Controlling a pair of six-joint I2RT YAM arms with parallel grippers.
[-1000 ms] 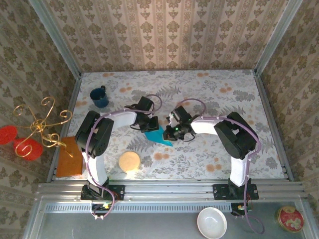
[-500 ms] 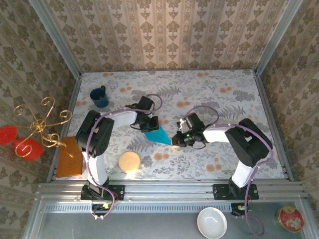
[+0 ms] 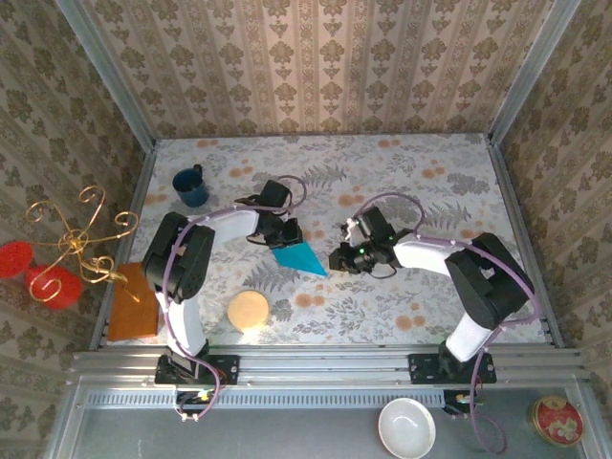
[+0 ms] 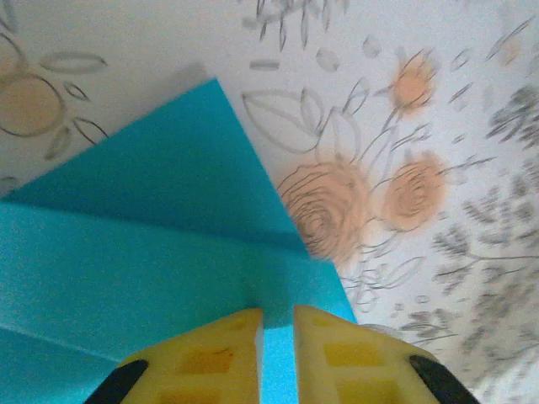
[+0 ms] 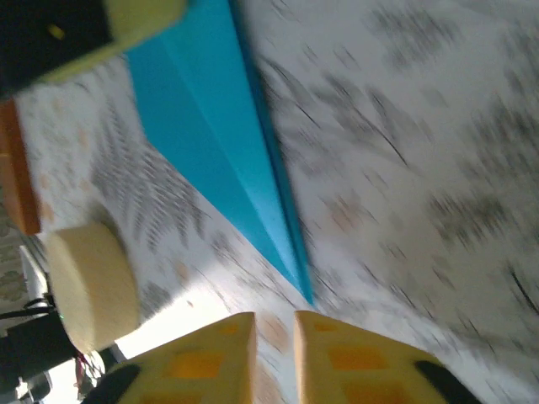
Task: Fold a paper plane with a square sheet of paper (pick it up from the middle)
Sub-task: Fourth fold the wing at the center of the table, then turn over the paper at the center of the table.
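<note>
Turquoise paper [image 3: 298,258], folded to a pointed dart, lay on the table [image 3: 430,191] between the arms. Left gripper [image 4: 276,316] sat over its wide end, fingers a narrow gap apart with paper showing between them; whether they pinched a layer could not be told. Right gripper [image 5: 274,318] hung just off the pointed tip, fingers slightly parted and empty. Likely faults: a left lift with a layer caught would drag the dart or spring its folds open; a right approach along the table would shove the tip, sliding or crumpling the thin sheet rather than getting under it.
</note>
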